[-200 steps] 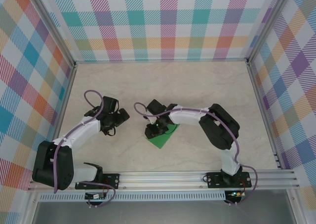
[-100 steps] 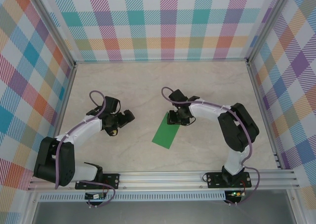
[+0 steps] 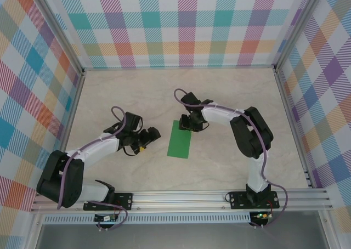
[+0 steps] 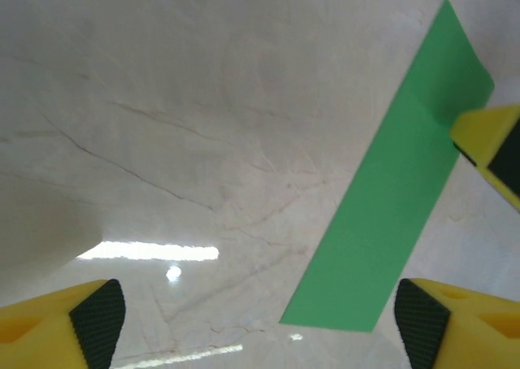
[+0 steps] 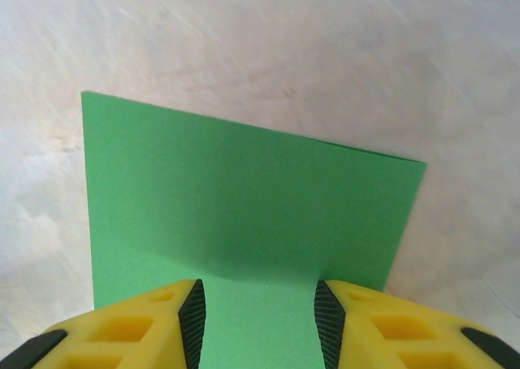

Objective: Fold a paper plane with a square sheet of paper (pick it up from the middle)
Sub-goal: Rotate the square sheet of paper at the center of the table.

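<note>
mid-frame on the tabletop (image 3: 137, 95), the green sheet of paper (image 3: 180, 140) lies folded into a flat strip. the right tool (image 3: 189, 124) straddles its upper end, jaws apart; the left tool (image 3: 149, 137) gapes empty near its left edge. thin and limp, probably best pinched mid-edge; bare tabletop all round.

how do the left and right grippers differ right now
The left gripper has fingers wide apart, over bare table beside the green paper; the right gripper has fingers closer together, over the paper's far end. Both have yellow fingers with black pads.
</note>
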You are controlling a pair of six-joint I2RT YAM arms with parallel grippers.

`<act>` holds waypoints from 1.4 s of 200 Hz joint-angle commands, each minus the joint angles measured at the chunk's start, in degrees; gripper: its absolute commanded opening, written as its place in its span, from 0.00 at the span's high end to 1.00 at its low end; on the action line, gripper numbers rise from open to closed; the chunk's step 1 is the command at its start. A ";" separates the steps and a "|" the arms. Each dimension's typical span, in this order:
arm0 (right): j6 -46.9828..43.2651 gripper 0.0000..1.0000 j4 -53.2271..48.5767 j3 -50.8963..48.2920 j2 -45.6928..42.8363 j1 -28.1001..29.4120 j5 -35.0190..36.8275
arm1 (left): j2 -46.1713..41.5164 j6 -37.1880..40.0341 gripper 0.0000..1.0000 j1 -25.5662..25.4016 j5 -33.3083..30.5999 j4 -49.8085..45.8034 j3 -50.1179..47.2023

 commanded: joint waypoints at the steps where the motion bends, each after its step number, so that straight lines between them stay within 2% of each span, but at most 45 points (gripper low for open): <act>1: -0.72 0.58 0.47 0.41 0.18 -0.03 -0.92 | -0.72 -3.92 0.19 -2.58 3.22 5.00 -1.51; 23: -2.58 0.56 -0.86 -0.30 -2.90 0.50 -2.04 | -0.34 -6.01 0.24 -4.80 3.39 6.97 -2.01; 38: -4.71 0.55 -3.66 -0.15 -3.58 1.96 -0.37 | -0.01 -6.74 0.26 -5.32 2.20 6.58 -1.92; 56: -7.16 0.52 -8.10 0.44 -4.15 4.86 3.47 | -0.58 -6.61 0.27 -5.24 -2.07 3.18 -1.33; 65: -8.38 0.47 -9.77 0.58 -4.55 6.64 5.22 | -0.91 -6.49 0.27 -4.95 -4.26 1.29 -0.97; 90: -9.64 0.34 -13.82 1.44 -4.62 11.53 8.06 | -2.53 -7.37 0.27 -1.54 -6.49 0.47 -1.86; 112: -9.44 0.26 -15.81 3.12 -3.07 15.51 9.06 | -4.77 -8.17 0.26 2.65 -6.58 -1.88 -3.58; 133: -9.26 0.22 -17.59 5.74 -0.28 18.29 10.02 | -7.07 -8.10 0.25 5.94 -6.61 -3.02 -4.62; 173: -9.79 0.15 -18.63 8.13 3.39 19.61 11.01 | -9.84 -7.11 0.21 9.92 -6.48 -5.63 -5.89; 237: -9.41 0.14 -21.08 9.54 6.87 19.56 12.38 | -11.51 -7.48 0.19 12.15 -6.95 -6.05 -7.55; 280: -9.44 0.20 -20.64 8.13 7.56 19.52 12.33 | -11.06 -7.20 0.18 12.12 -6.82 -6.03 -7.46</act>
